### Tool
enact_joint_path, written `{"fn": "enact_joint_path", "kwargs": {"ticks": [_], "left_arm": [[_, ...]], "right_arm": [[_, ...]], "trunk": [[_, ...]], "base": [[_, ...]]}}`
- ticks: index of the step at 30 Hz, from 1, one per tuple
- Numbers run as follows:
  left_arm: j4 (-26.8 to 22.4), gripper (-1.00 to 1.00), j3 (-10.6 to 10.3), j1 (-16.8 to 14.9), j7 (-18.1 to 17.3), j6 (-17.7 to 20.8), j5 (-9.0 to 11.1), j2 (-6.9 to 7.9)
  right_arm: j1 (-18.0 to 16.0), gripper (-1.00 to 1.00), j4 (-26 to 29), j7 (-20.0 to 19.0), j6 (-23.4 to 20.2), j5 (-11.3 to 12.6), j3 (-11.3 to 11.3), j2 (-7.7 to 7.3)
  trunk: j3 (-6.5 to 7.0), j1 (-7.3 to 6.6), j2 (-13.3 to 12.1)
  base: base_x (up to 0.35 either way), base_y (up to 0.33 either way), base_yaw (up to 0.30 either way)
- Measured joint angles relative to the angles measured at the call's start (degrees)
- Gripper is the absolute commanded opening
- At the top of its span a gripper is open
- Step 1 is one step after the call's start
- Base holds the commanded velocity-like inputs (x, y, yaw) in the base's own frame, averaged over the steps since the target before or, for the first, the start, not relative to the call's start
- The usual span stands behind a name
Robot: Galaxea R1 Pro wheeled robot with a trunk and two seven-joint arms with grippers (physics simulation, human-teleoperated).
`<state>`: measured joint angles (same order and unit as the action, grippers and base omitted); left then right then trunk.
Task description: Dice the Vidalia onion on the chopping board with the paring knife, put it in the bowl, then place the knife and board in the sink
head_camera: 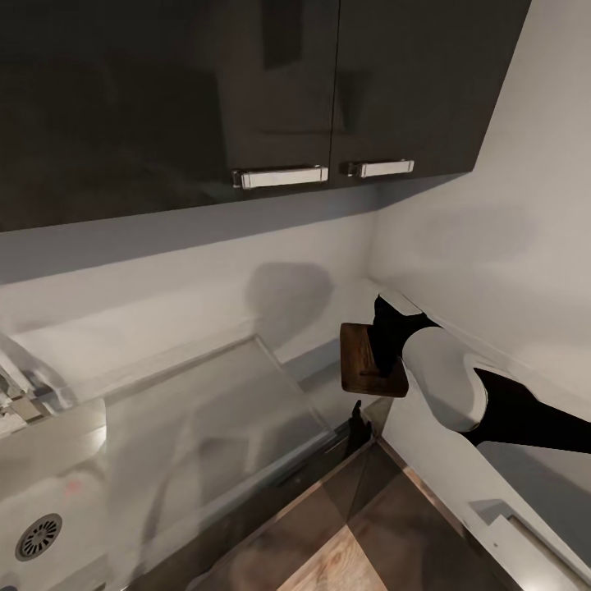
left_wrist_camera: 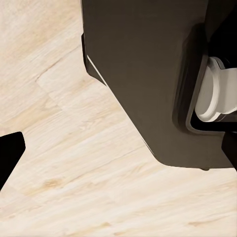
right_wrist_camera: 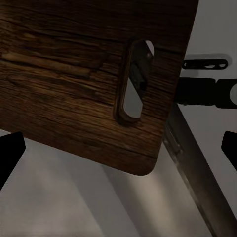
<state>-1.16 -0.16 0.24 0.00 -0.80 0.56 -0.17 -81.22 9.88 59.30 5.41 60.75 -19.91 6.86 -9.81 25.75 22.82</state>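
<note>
1. Board (head_camera: pixel 371 361): dark brown wood, slot handle (right_wrist_camera: pixel 133 81) at one end; lifted off the tabletop (head_camera: pixel 164 328), near the corner wall, right of the sink.
2. Right gripper (head_camera: pixel 386 345): black, open at the board.
3. Sink (head_camera: pixel 123 460): grey steel, flat drainboard, round drain (head_camera: pixel 38 537) at lower left.
4. Left gripper: one dark fingertip (left_wrist_camera: pixel 9 158) over pale wood floor (left_wrist_camera: pixel 74 187); jaw state cannot be told.
5. Wall cabinets (head_camera: pixel 246 90): dark, with two chrome handles (head_camera: pixel 281 176).

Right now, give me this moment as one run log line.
phase: at chopping board | right gripper: open at board | sink: lower left | left gripper: over floor
</note>
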Motion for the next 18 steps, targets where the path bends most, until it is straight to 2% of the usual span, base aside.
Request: {"fn": "enact_joint_path", "kwargs": {"ticks": [7,18], "left_arm": [[0.0,1.0,0.0,0.0,0.0,0.0,0.0,0.0],[0.0,1.0,0.0,0.0,0.0,0.0,0.0,0.0]], "right_arm": [[0.0,1.0,0.0,0.0,0.0,0.0,-0.1,0.0],[0.0,1.0,0.0,0.0,0.0,0.0,0.0,0.0]], "trunk": [[-0.09,0.0,0.0],[-0.98,0.0,0.0]], "base": [[0.0,0.0,0.0],[0.0,0.0,0.0]]}}
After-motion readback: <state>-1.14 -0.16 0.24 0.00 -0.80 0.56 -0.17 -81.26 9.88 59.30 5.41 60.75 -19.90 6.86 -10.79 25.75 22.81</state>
